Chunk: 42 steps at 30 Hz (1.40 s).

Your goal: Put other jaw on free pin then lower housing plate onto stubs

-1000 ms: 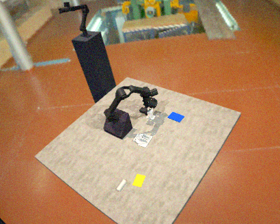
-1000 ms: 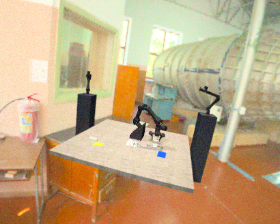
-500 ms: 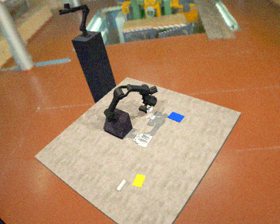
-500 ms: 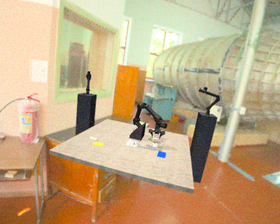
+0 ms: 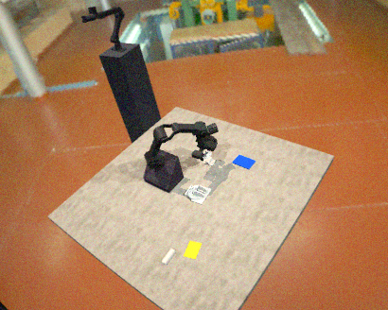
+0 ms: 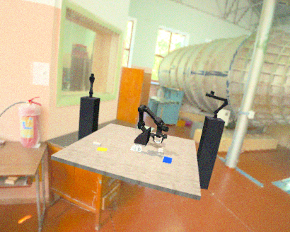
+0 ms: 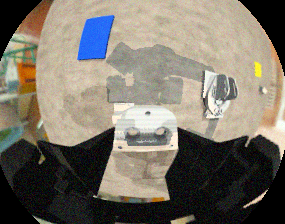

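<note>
My gripper (image 5: 205,154) (image 6: 158,140) (image 7: 145,129) is shut on the white housing plate (image 7: 149,116), which has two round holes, and holds it above the table. The white mechanism base (image 5: 198,194) (image 6: 136,148) (image 7: 209,111) lies on the table, to the right in the wrist view, well apart from the gripper. Dark grey parts (image 7: 222,87) sit on it in the wrist view. Whether both jaws are on their pins and their teeth mesh is too small to tell.
A small white block (image 6: 160,150) (image 7: 123,107) is on the table beyond the held plate. A blue patch (image 5: 243,162) (image 6: 167,160) (image 7: 96,38), a yellow patch (image 5: 192,249) (image 6: 102,149) (image 7: 258,69) and a white bar (image 5: 168,256) (image 6: 97,143) lie farther out.
</note>
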Tool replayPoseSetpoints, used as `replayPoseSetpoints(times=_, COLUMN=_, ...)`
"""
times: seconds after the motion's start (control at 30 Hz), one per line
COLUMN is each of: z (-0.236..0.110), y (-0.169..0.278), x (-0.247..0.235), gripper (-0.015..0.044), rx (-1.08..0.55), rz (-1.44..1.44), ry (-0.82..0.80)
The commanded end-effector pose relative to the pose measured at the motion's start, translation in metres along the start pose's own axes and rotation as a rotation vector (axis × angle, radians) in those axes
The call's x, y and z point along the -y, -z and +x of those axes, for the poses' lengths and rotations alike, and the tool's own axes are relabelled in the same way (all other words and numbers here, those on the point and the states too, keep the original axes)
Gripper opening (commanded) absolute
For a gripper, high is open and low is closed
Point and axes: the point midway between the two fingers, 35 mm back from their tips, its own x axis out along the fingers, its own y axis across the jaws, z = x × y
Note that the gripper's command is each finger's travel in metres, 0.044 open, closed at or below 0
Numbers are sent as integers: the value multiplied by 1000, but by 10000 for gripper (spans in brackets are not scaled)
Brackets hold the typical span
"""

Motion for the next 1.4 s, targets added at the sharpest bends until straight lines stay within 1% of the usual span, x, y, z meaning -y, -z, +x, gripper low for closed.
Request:
replayPoseSetpoints(times=0.0, z=-1, y=-3, x=11, gripper=351, rx=2, rz=-8, ry=2)
replayPoseSetpoints(times=0.7, z=-6, y=-20, x=79, gripper=351, rx=8, rz=-12, ry=-4)
replayPoseSetpoints(times=1.37, z=-3, y=-21, x=145, gripper=351, rx=8, rz=-11, ry=10)
